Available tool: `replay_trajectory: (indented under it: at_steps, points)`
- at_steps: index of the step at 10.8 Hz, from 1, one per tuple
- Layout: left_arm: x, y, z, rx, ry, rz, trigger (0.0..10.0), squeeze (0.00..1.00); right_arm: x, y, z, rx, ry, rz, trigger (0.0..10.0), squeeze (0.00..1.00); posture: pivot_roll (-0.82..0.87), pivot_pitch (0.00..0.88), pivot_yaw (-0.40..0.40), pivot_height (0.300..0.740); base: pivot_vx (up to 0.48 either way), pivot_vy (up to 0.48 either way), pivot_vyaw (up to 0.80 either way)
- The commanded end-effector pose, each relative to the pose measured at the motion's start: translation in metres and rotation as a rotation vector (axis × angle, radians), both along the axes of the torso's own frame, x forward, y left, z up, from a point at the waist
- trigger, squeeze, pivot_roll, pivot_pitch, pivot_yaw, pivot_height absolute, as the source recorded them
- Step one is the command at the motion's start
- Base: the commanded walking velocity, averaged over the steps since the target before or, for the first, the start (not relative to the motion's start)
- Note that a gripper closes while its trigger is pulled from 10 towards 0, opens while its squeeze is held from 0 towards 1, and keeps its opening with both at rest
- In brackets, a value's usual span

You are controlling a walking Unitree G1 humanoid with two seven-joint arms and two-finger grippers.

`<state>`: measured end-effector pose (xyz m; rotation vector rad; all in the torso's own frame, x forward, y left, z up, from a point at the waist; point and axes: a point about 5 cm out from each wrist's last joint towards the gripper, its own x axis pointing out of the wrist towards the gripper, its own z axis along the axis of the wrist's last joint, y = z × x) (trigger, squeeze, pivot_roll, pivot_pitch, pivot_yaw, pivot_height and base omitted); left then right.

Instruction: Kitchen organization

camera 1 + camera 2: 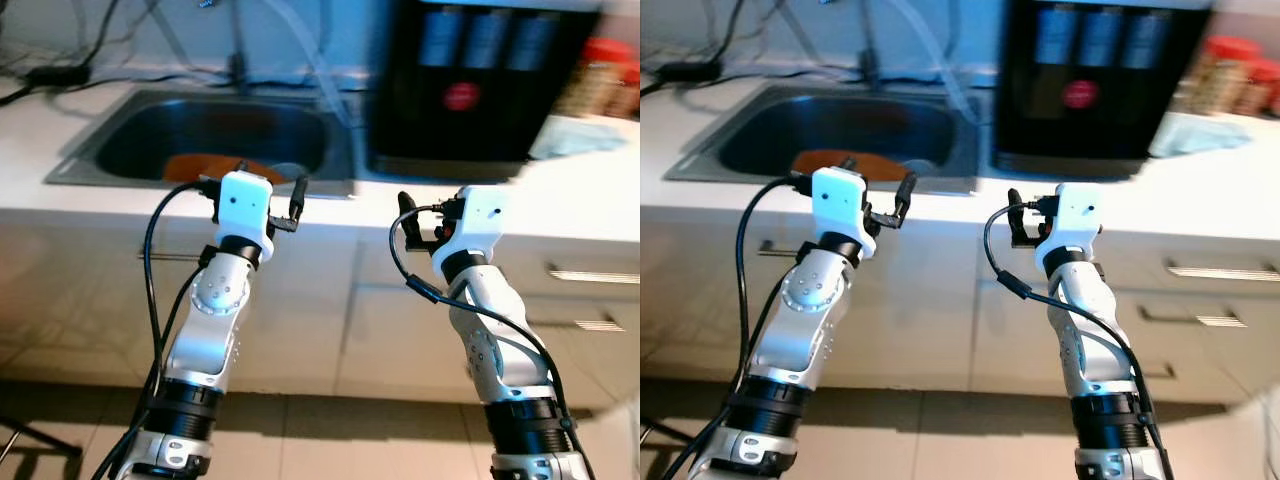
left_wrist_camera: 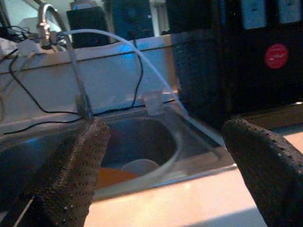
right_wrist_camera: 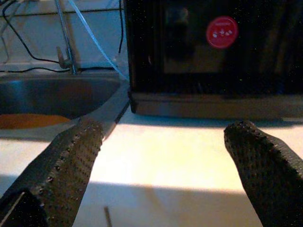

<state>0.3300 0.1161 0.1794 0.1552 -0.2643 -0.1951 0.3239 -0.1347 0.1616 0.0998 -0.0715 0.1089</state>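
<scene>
Here both arms are raised in front of the pale bench (image 1: 600, 190), neither touching anything. The left pincer (image 1: 255, 190) hangs just at the front lip of the stainless-steel sink (image 1: 90, 155); in its wrist view the two black textured fingers (image 2: 71, 175) stand spread wide with nothing between them. The right pincer (image 1: 425, 220) sits level with the bench edge, below and in front of the tall black appliance with a round red sticker (image 1: 465, 90); its fingers (image 3: 71, 161) are likewise spread and empty.

The task names no single item, so what to tidy is a judgement. The likeliest candidates lie in the sink basin — a flat orange-brown object (image 1: 215, 167), blurred enough that I cannot say what it is, and a small pale round thing beside it (image 2: 138, 167), perhaps a cup or bowl. Both lie ahead of and below the left pincer, just past the sink rim, with the orange piece's long axis running across the basin, side to side as the left pincer faces it. A curved metal tap (image 2: 52, 19) and a clear hose (image 2: 156, 75) arch over the basin beyond.

The left arm is plainly the nearer — the right pincer is well apart from the sink, with bare bench in front of it. Any reach would probably go forward over the rim and then down, keeping clear of the hose. At the far right of the bench stand some red-lidded jars (image 1: 600, 70) and a light blue cloth (image 1: 575, 135), beyond the right pincer.
</scene>
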Motion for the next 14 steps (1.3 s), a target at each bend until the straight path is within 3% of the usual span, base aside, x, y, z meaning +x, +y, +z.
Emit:
replay_trajectory:
  at_steps: [1, 4, 14]
  points:
    - [0.0, 0.003, 0.001, 0.0, -0.004, 0.009, 10.0, 0.0, 0.0, 0.004, 0.002, -0.006, -0.008, 0.01, 10.0, 0.0, 0.03, 0.0, -0.015, 0.74, 0.0, -0.33, 0.0]
    - [0.0, 0.003, -0.001, 0.007, 0.002, 0.012, 10.0, 0.0, -0.001, 0.003, 0.0, -0.008, -0.001, 0.011, 10.0, 0.0, 0.03, 0.0, -0.016, 0.74, 0.0, -0.324, 0.0]
    - [-0.001, -0.002, -0.01, -0.012, 0.042, -0.009, 10.0, 0.0, -0.002, 0.007, -0.011, -0.015, 0.047, 0.048, 10.0, 0.0, 0.03, 0.0, -0.026, 0.74, 0.0, 0.0, 0.0]
